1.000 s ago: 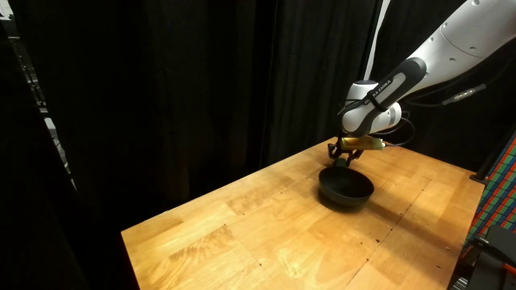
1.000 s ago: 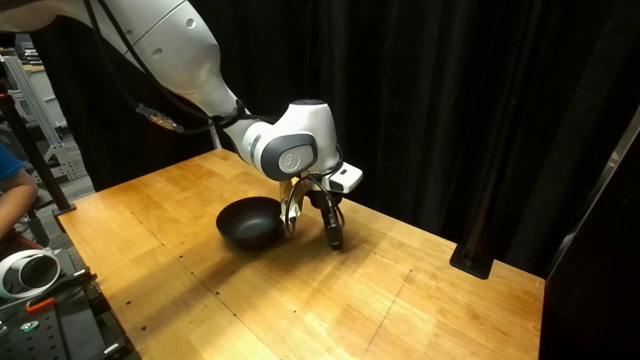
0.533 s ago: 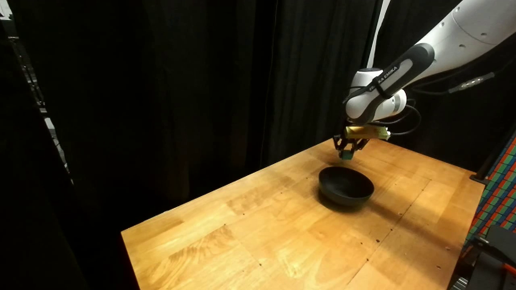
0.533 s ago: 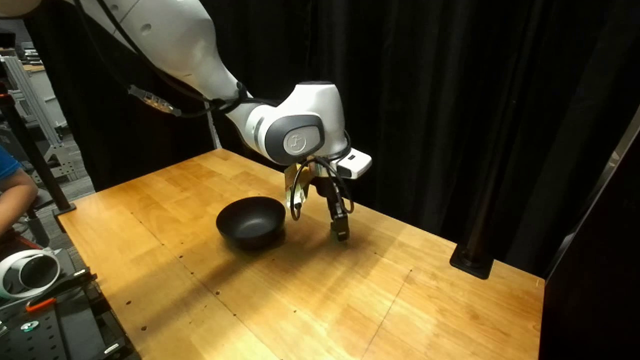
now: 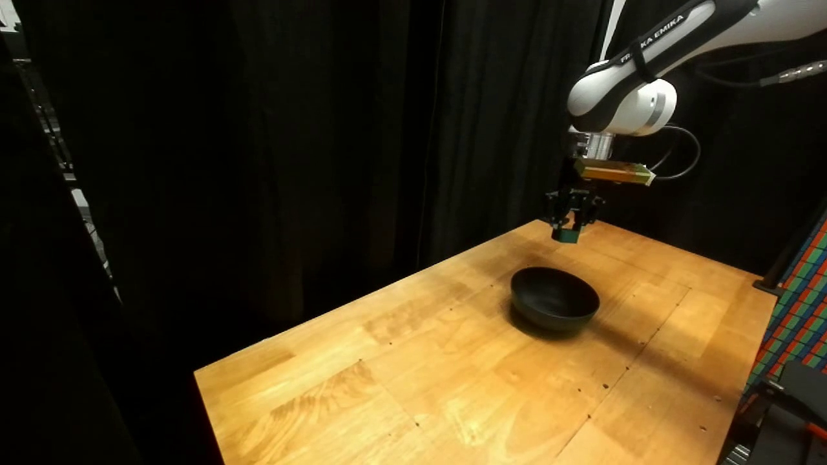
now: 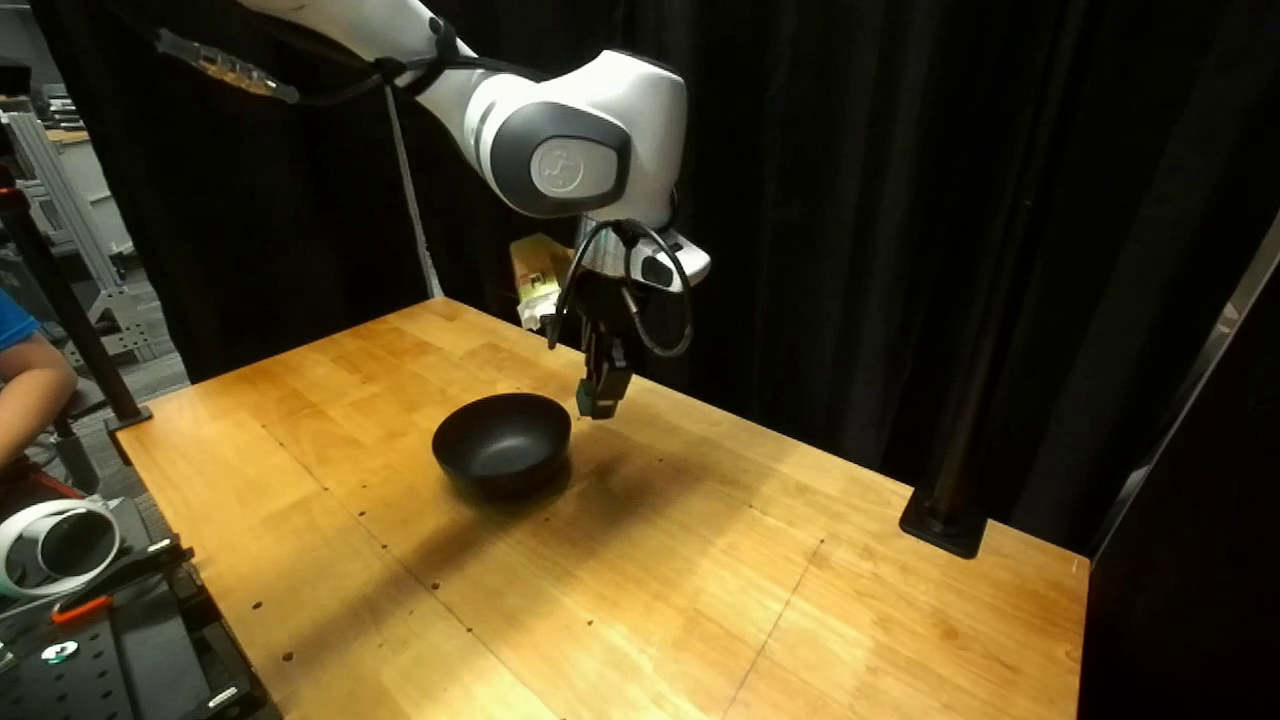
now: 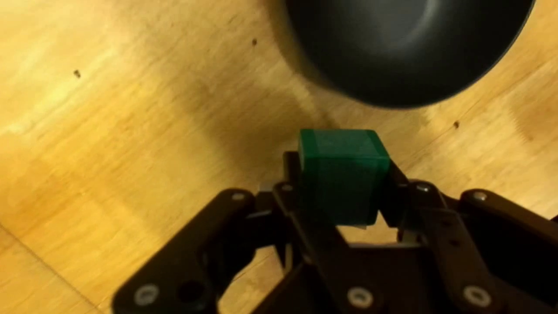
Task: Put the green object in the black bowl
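Gripper (image 7: 343,187) in what seems the carrying stage: its jaws are clamped on opposite sides of the green block (image 7: 344,174), which sits at the tip. From where I stand, gripper and block hang above the wooden table (image 6: 850,640), apart from its surface. The black bowl (image 5: 555,300) rests upright on the table, lower than the gripper and near it; in the wrist view it lies beyond the gripper's tip, with the block outside the rim rather than over the hollow.

Progress, judged from this arrangement: grasp and lift seem complete. What remains is to bring the block forward over the bowl, lower it, and part the jaws; the task appears past its midpoint.

Surroundings: a black curtain (image 6: 820,250) hangs beyond the gripper in both exterior views, and a gold-coloured part (image 5: 614,171) is mounted above the jaws. Well apart from the gripper, in an exterior view, are a dark post base (image 6: 945,525) near the table's edge, a person's bare arm (image 6: 35,390), and a white tubular item (image 6: 60,510). None of these lies between gripper and bowl. The bowl's near wall is, in my judgement, the one thing in the way: a block carried too low could strike it and be knocked askew in the grip.
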{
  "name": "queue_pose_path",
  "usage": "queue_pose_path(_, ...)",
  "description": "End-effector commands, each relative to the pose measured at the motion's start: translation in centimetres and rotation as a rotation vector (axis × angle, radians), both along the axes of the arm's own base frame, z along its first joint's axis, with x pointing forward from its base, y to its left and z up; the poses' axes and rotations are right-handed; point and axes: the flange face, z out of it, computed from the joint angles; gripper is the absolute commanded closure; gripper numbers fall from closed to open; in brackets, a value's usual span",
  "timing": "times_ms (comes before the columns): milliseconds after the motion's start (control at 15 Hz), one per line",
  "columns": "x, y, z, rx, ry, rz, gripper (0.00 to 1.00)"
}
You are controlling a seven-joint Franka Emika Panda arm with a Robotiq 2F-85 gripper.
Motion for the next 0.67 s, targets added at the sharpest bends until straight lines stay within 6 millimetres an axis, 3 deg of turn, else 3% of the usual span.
queue_pose_path(0,-2.6,2.1,-0.6,0.104,0.07,0.063,0.83)
queue_pose_path(67,-3.2,2.5,-1.1,0.134,0.099,0.074,0.78)
queue_pose_path(133,-3.7,2.8,-1.4,0.155,0.125,0.085,0.33)
queue_pose_path(267,-4.7,3.0,-1.8,0.184,0.165,0.092,0.27)
queue_pose_path(467,-6.0,1.9,-1.3,0.209,0.214,0.105,0.02)
queue_pose_path(600,-7.1,0.3,-0.7,0.221,0.236,0.1,0.0)
